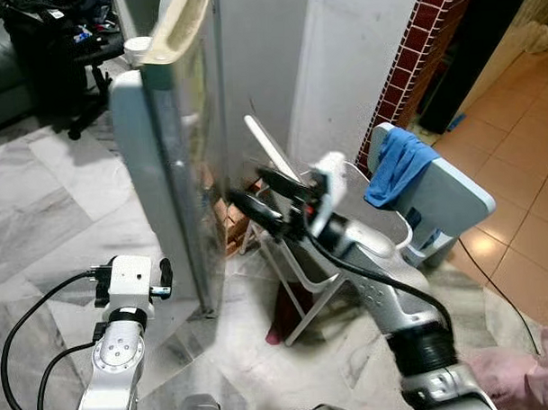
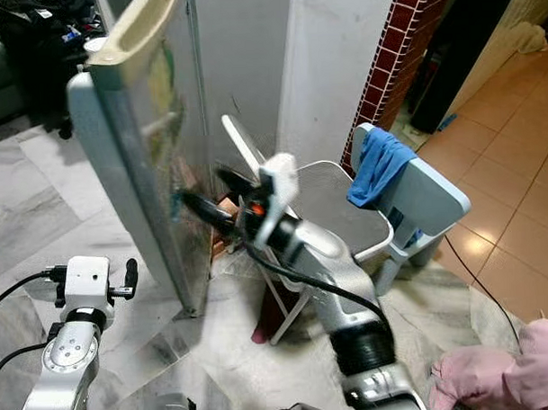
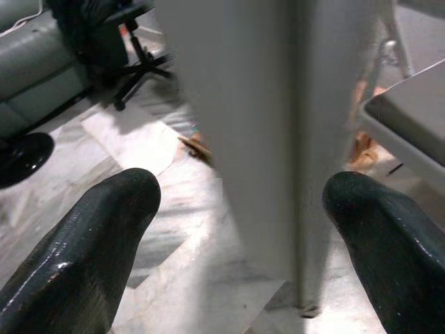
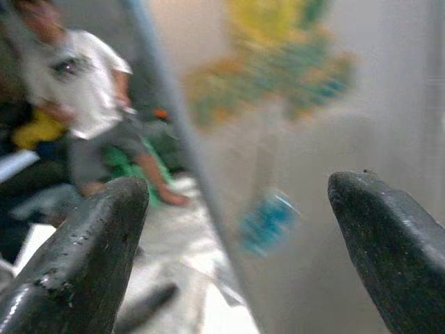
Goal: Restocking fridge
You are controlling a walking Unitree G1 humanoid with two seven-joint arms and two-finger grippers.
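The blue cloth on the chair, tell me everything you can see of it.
The blue cloth is soft, crumpled fabric in a plain mid blue, draped over the top corner of the pale grey chair back. It hangs in loose folds down the side of the back that faces the seat, with a darker fold low down. It touches the chair alone, off to the robot's right; the right gripper is well clear of it.
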